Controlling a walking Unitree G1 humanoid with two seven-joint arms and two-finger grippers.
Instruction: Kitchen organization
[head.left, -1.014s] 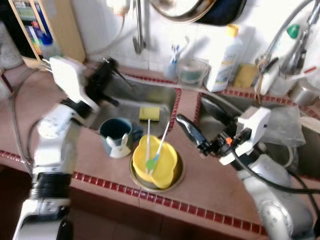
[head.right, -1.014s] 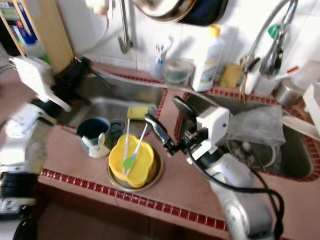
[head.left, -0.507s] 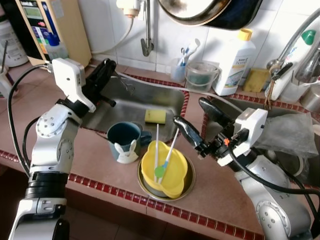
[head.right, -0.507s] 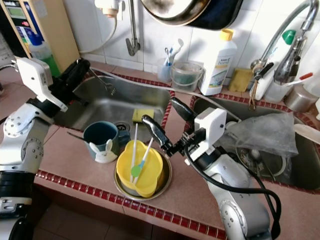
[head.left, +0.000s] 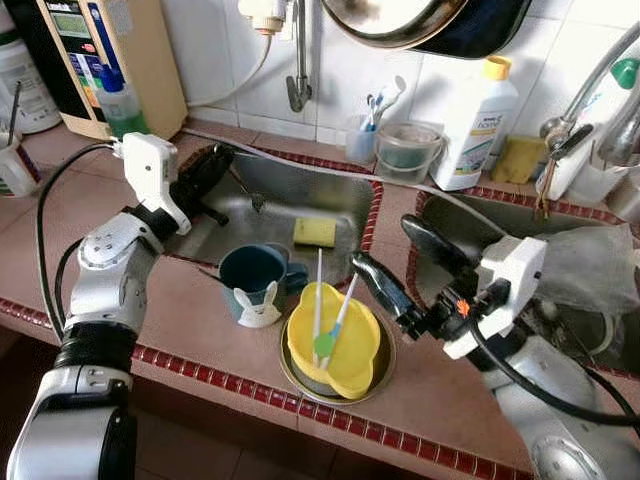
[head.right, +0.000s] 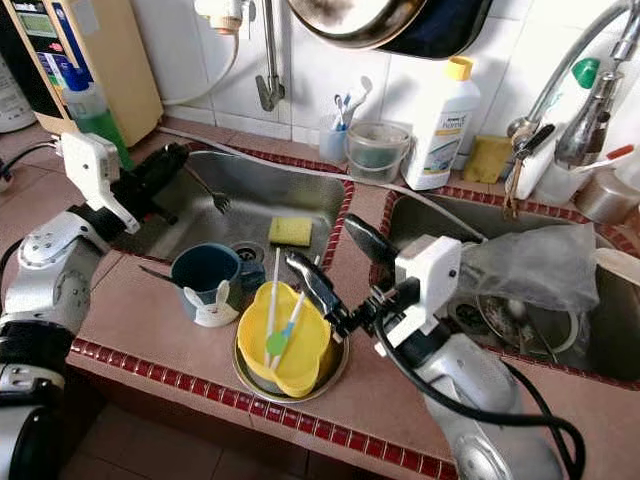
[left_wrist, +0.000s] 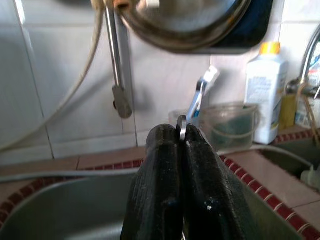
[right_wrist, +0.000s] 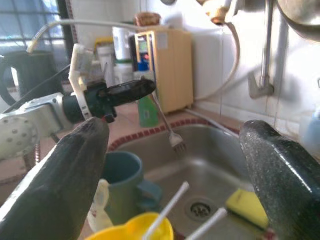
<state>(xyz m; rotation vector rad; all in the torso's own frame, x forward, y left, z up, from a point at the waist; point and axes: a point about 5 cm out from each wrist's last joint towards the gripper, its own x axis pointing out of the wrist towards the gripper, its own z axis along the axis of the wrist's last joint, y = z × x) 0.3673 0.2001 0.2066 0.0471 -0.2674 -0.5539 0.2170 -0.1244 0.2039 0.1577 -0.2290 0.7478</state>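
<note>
The left gripper (head.left: 215, 165) was positioned over the left edge of the sink (head.left: 300, 190), its fingers clenched on the handle of a fork (head.left: 246, 190). The fork hung tines-down over the basin, well above the sink floor. In the left wrist view, the thin metal handle end (left_wrist: 182, 128) protruded between the two closed fingers (left_wrist: 160, 165).

The right gripper (head.left: 395, 265) was held above the counter (head.left: 180, 300) at the front right corner of the sink, its fingers spread wide and grasping nothing. One finger (head.left: 380, 290) lay just beside the yellow bowl (head.left: 335, 340); the other (head.left: 435, 240) was toward the second basin.

The yellow bowl sat in a metal dish (head.left: 380, 375) near the front edge of the counter. Two white sticks (head.left: 320, 290) stood tilted in the bowl, and a green piece (head.left: 324, 345) showed at the base of one. A dark blue mug (head.left: 255, 275) stood just beside the bowl on its left, with a small white rabbit-shaped figure (head.left: 258, 308) at its front. A yellow sponge (head.left: 315, 231) lay on the sink floor. A white bottle (head.left: 480, 120) stood on the back ledge.
</note>
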